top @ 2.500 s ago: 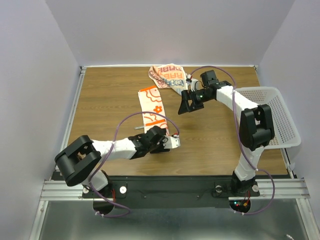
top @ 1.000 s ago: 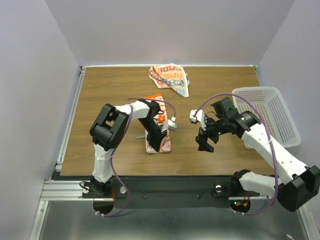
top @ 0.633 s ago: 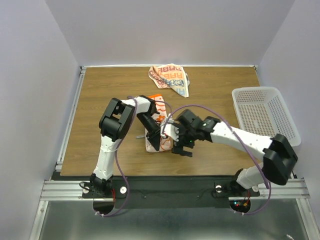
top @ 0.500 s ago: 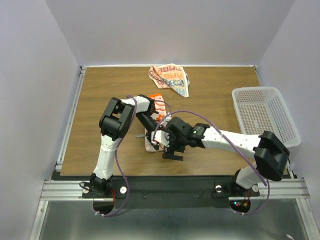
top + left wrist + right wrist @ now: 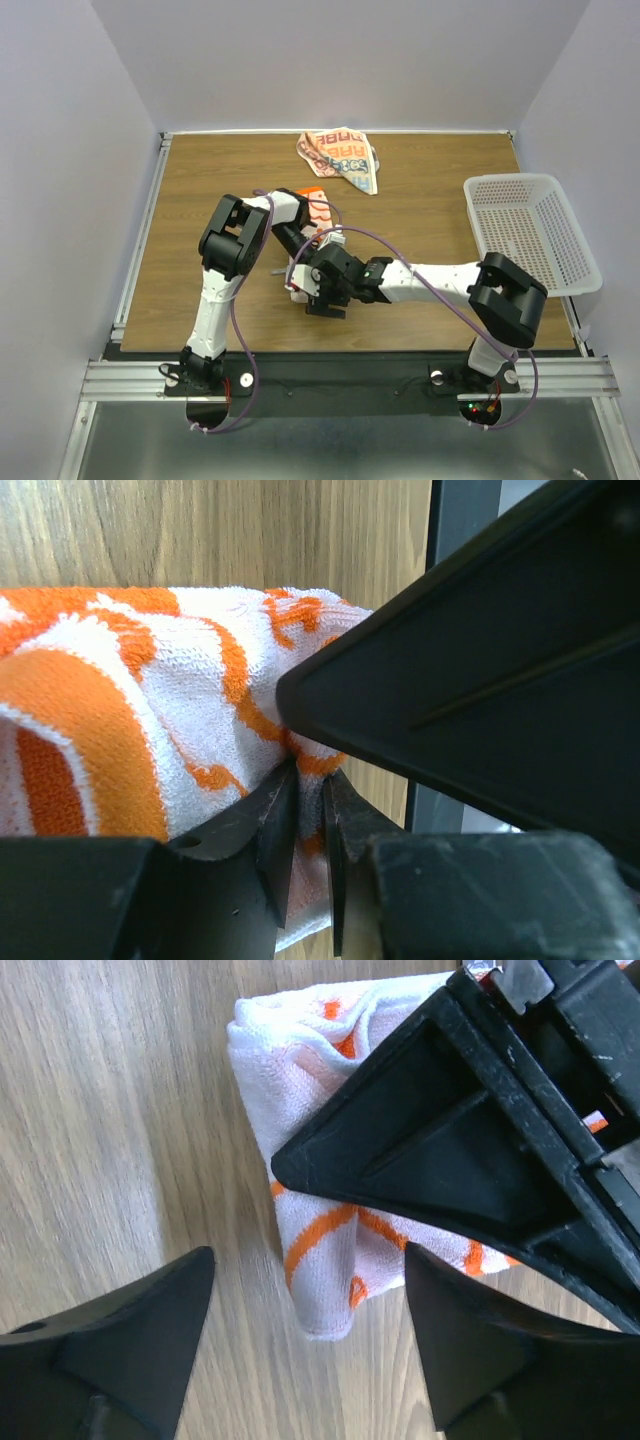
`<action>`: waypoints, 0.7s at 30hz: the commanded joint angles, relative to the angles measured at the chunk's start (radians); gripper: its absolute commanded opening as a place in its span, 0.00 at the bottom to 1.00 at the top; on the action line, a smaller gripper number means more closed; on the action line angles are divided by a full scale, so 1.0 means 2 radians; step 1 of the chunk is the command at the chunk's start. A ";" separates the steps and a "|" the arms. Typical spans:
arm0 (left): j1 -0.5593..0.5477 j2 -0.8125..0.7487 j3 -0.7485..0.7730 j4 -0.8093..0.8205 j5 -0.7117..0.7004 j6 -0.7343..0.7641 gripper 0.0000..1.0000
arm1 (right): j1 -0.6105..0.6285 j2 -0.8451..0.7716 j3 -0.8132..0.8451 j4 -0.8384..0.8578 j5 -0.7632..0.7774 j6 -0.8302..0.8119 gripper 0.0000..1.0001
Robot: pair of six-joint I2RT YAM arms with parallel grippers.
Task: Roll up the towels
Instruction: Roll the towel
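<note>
The left arm (image 5: 235, 240) rises from its base at the near edge, bends at a raised elbow and reaches in over the middle of the worktop (image 5: 210, 180), its wrist pointing down and back toward the near edge. The right arm (image 5: 440, 280) lies low and long across the near half, stretched leftward from its elbow until its wrist meets the left one. The two wrists crowd over the same spot.

In the left wrist view, the left gripper (image 5: 310, 810) has its fingers drawn narrow, with a fold of the folded towel (image 5: 300, 1090) pinched between them. Orange-and-white terry bulges out to the left of the grip.

The right gripper (image 5: 306, 1252) has its fingers spread wide. They straddle one end of the folded towel without touching it, wood showing on either side.

The folded towel lies near the middle of the worktop, a little toward the near edge. The crumpled towel (image 5: 338, 157), with blue lettering, sits by the far edge. The basket (image 5: 560, 250) is at the right edge, overhanging it.

From above, both grippers cover most of the folded towel — only an orange end and a white sliver show. In each wrist view the other gripper's black body blocks a large part of the picture. The towel may be several layers thick, but I cannot tell whether it is rolled.
</note>
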State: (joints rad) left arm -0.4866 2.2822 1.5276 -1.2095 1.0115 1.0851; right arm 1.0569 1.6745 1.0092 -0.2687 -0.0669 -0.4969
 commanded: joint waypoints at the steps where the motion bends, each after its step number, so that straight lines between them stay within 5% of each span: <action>1: 0.008 0.016 0.010 0.056 -0.059 0.037 0.30 | 0.004 0.006 0.012 0.039 0.000 0.004 0.78; 6: 0.009 0.006 0.006 0.061 -0.052 0.033 0.33 | -0.001 0.019 -0.003 0.055 -0.022 0.011 0.50; 21: 0.026 -0.096 -0.011 0.055 -0.027 0.023 0.49 | -0.070 0.013 -0.011 0.020 -0.216 0.028 0.08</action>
State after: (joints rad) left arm -0.4706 2.1784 1.4979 -1.1400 0.9894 1.0924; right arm 0.9161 1.7218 0.9833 -0.1967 -0.3630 -0.4500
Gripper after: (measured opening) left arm 0.482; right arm 0.141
